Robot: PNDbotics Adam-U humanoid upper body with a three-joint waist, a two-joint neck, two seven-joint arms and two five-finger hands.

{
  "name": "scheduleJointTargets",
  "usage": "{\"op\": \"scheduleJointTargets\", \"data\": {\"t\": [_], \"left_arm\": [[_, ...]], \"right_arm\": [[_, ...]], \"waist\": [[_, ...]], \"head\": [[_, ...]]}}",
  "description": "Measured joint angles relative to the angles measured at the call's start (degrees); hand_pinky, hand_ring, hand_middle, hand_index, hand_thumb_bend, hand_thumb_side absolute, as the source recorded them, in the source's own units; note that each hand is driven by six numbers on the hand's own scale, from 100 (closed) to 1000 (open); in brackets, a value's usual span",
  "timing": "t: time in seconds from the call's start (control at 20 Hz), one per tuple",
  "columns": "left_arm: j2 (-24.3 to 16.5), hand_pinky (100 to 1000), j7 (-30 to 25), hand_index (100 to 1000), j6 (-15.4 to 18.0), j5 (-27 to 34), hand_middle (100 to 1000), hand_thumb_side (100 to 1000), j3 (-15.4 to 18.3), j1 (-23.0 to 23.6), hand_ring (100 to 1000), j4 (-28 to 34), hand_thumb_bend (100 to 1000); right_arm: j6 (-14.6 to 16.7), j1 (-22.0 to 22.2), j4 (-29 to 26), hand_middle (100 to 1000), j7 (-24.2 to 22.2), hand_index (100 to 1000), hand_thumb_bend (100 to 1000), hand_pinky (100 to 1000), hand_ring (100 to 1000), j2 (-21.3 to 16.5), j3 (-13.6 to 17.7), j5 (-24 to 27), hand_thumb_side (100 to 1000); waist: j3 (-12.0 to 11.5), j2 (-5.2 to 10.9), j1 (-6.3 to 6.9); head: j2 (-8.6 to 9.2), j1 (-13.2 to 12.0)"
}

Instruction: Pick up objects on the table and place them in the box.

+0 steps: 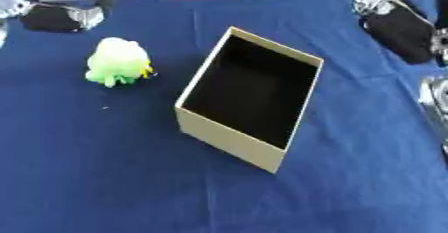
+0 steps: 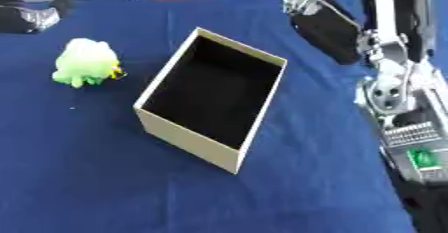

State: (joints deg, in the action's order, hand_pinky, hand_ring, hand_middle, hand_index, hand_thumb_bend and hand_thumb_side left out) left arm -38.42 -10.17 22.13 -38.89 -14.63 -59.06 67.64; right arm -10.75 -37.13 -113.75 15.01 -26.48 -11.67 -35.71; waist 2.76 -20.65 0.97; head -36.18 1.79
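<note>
Blue cloth (image 1: 105, 177) covers my worktop from edge to edge, creased a little in front of me. Near the middle stands the box (image 1: 229, 144), a tan cardboard one with a dark inside, open at the top and turned askew so one corner points toward me. Nothing shows inside it.

To my left of the box, apart from it, sits a soft toy (image 1: 118, 62), pale white on top and bright green below, with a small yellow spot on the side facing the box. It rests on the cloth, untouched.

My left hand (image 1: 54, 17) is above the far left corner of the cloth, black with silver parts, well away from the toy; I cannot tell how its fingers are set. My right hand (image 2: 325, 29) is at the far right, just beyond the box's far corner, raised above the cloth; its fingers are hidden too, so I cannot tell their state. My right arm (image 2: 394, 92) runs down the right edge, silver joints showing.
</note>
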Motion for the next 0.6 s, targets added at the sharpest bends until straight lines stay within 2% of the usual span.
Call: {"op": "scheduleJointTargets", "data": {"t": [0.1,0.2,0.25,0.3,0.5,0.55,0.6], "left_arm": [[-0.21,635,-1.35,851,0.46,-0.28,758,688,-0.50,-0.06,796,-1.08,592],[-0.66,644,-2.48,863,0.49,-0.84,767,663,-0.74,-0.06,804,-2.02,667],[-0.83,645,-3.11,864,0.40,-1.06,768,659,-0.79,-0.05,805,-2.49,674],[-1.00,650,-3.80,864,0.26,-1.27,770,620,-0.89,-0.04,810,-2.91,753],[-1.06,654,-7.08,855,-0.63,-1.49,767,574,-1.00,0.27,813,-3.88,910],[-1.06,658,-7.79,855,-0.81,-1.40,767,572,-1.00,0.41,816,-3.93,980],[-1.06,662,-8.47,853,-0.94,-1.25,768,565,-0.99,0.57,820,-3.93,1000]], "right_arm": [[-0.01,0.00,0.00,756,-0.01,888,100,888,753,0.00,-0.01,0.00,544],[-0.01,0.01,0.00,756,-0.03,888,100,888,753,0.00,-0.02,0.01,544],[-0.02,0.01,0.00,756,-0.04,888,100,888,753,0.00,-0.02,0.01,544],[-0.03,0.01,0.00,756,-0.06,888,100,888,750,0.00,-0.02,0.01,545],[-0.05,0.02,0.00,756,-0.12,888,100,888,749,0.00,-0.03,0.01,545],[-0.03,0.02,0.00,756,-0.14,888,100,888,748,0.00,-0.03,0.01,545],[-0.02,0.02,0.00,755,-0.17,887,100,888,748,0.00,-0.04,0.01,544]], "waist": [[-0.02,0.00,0.03],[-0.07,0.00,0.08],[-0.09,0.00,0.12],[-0.09,0.00,0.15],[-0.24,0.00,0.17],[-0.28,0.00,0.17],[-0.28,0.00,0.15]], "head": [[0.00,0.11],[0.00,0.16],[0.00,0.18],[0.00,0.19],[-0.01,0.20],[-0.01,0.20],[-0.01,0.20]]}}
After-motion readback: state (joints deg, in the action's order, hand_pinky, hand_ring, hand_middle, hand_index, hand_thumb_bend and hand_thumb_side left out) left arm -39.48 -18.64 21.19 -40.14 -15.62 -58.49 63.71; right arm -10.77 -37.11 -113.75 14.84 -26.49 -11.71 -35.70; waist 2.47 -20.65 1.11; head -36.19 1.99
